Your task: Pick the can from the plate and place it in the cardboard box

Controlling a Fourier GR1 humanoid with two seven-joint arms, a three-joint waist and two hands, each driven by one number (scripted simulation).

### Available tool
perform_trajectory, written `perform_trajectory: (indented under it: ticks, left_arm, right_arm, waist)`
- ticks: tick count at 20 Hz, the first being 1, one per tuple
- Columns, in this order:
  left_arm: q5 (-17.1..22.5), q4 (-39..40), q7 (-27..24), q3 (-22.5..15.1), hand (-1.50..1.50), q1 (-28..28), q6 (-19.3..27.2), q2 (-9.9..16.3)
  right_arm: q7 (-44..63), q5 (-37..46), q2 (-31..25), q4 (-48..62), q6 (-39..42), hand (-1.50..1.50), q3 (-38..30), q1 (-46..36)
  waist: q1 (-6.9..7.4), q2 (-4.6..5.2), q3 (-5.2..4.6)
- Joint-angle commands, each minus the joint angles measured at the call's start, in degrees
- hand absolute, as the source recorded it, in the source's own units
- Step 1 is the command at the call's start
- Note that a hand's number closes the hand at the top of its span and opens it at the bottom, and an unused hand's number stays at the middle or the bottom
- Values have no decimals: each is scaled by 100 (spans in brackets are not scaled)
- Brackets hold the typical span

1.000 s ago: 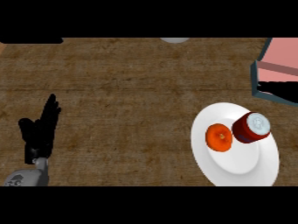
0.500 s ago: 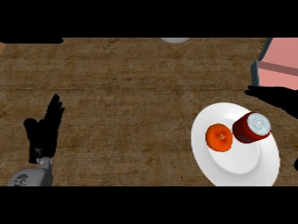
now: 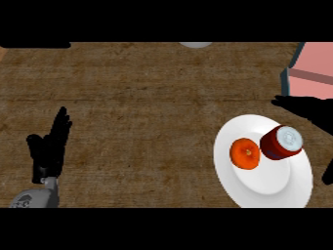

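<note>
**Right hand closes in on the plate**

A brown wood-grain counter [image 3: 147, 97] fills the view, with one white plate [image 3: 270, 188] at its right side. On the plate lies one dark red can [image 3: 280, 142], standing upright with its pale lid facing up, and just left of it, nearly touching, one orange round object [image 3: 245, 153]. One pink-topped cardboard box [image 3: 319, 73] sits at the upper right corner, beyond the plate.

Compared with half a second ago, the right hand [image 3: 324, 114] reaches slightly farther left, just beyond the plate's upper right edge, its fingers together and straight a little beyond the can, its thumb low at the right edge; it holds nothing. The can, the orange object and the plate lie where they did. The left hand [image 3: 50, 146] rests open at the lower left, fingers up, barely shifted.
</note>
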Motion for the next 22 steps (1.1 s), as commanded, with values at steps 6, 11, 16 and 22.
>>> perform_trajectory:
  ticks: [6,11,16,22]
  left_arm:
    - [-47,-471,165,0,0,268,-43,-138]
    - [-264,-174,172,63,0,-89,64,-147]
    - [-184,24,246,213,0,-297,-132,-88]
    - [-305,118,-54,219,0,-76,-150,-153]
  right_arm:
    - [-502,650,-80,93,-6,-150,-100,131]
    - [-776,1258,443,1108,-568,-150,262,-274]
    - [-872,1504,498,1080,-434,-150,178,-263]
    - [-869,1837,961,1546,-565,-150,299,-457]
  waist:
    - [-11,-8,1]
    - [8,3,2]
    - [-3,1,1]
    - [11,2,1]
